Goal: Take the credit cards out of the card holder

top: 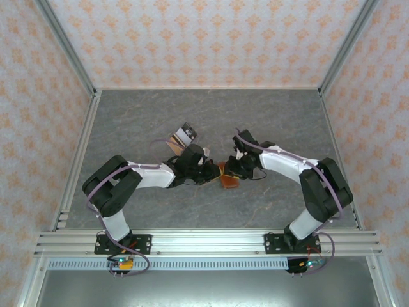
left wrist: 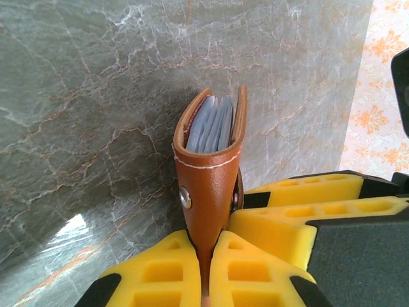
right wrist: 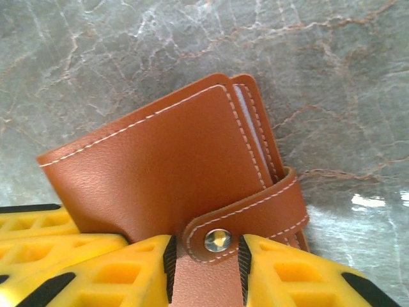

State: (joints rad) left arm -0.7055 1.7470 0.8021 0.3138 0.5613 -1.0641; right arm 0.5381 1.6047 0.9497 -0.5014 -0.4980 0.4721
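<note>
The card holder (top: 228, 181) is a reddish-brown leather wallet, held between the two arms over the middle of the table. My left gripper (left wrist: 206, 249) is shut on its lower edge, so it stands on end. Pale blue-grey sleeves (left wrist: 211, 125) show in its open top, and the credit cards are out on the table. My right gripper (right wrist: 204, 256) is part open over the card holder (right wrist: 160, 166) at the tab of the strap (right wrist: 271, 201), one pad on each side of the metal snap, which is fastened. Its yellow fingers (left wrist: 300, 214) sit just right of the holder (left wrist: 208, 185) in the left wrist view.
The flat credit cards, tan, white and black, lie just behind the left gripper (top: 211, 173). The grey marble tabletop (top: 211, 115) is fenced by aluminium rails and patterned walls. The right gripper (top: 232, 167) faces the left one closely.
</note>
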